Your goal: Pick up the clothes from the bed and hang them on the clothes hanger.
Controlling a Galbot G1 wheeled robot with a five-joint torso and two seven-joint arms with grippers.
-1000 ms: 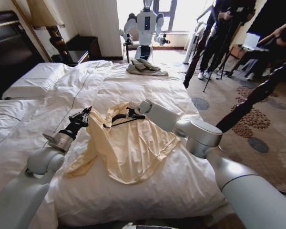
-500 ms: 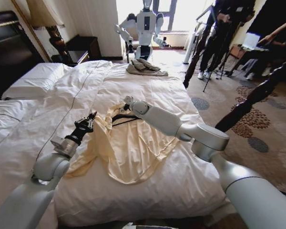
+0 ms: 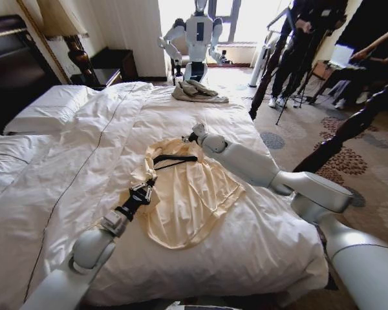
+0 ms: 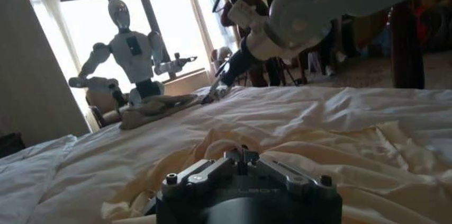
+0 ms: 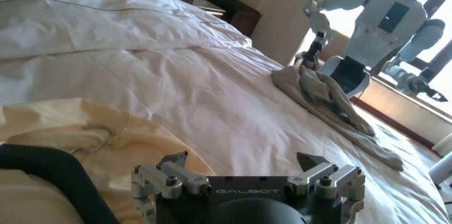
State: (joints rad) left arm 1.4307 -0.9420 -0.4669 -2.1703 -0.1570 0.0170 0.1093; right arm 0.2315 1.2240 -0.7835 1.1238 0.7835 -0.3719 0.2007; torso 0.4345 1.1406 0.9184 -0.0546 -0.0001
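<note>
The clothes lay limp and rumpled mid-bed, hanger at their collar, the left gripper pinched together on their near-left edge, the right gripper, fingers spread, beyond the collar (such thin fabric probably wants gripping at a shoulder).

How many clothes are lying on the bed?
2. The pale-yellow garment lies spread mid-bed with the black hanger on it, between the left gripper and right gripper. A grey garment sits at the far edge.
</note>
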